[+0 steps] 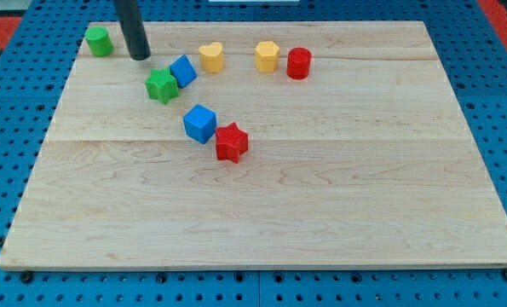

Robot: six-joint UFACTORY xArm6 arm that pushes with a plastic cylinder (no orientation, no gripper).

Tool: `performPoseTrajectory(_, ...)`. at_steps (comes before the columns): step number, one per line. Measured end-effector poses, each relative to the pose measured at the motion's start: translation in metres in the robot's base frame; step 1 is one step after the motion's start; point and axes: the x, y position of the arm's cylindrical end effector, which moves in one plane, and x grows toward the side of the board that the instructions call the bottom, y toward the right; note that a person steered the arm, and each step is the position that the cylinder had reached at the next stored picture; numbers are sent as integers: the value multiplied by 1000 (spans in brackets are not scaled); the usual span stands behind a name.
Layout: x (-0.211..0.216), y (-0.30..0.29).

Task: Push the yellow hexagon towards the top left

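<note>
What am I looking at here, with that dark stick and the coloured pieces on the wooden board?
There is one picture, from a single camera looking down on a wooden board. The dark stick is the end of a robot arm; it holds nothing and only pushes. My tip rests near the view's top left, between a green block and a green star. Also there: a slim blue block, a yellow heart, the yellow hexagon, a red cylinder, a blue cube and a red star.

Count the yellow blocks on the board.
2. Yellow heart-shaped block near the view's top, centre-left; yellow hexagon block to its right, beside the red cylinder block. None appear hidden, though the rod covers a small strip.
</note>
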Motion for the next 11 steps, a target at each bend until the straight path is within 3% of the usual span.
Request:
performPoseTrajectory(2,2,70)
performPoseTrajectory(3,44,76)
performPoseTrajectory(4,41,148)
performPoseTrajectory(5,24,183)
performPoseTrajectory(6,-18,190)
performPoseTrajectory(7,-32,170)
performPoseTrajectory(8,-23,214)
performPoseTrajectory(9,-39,217)
performPoseTrajectory(11,-57,116)
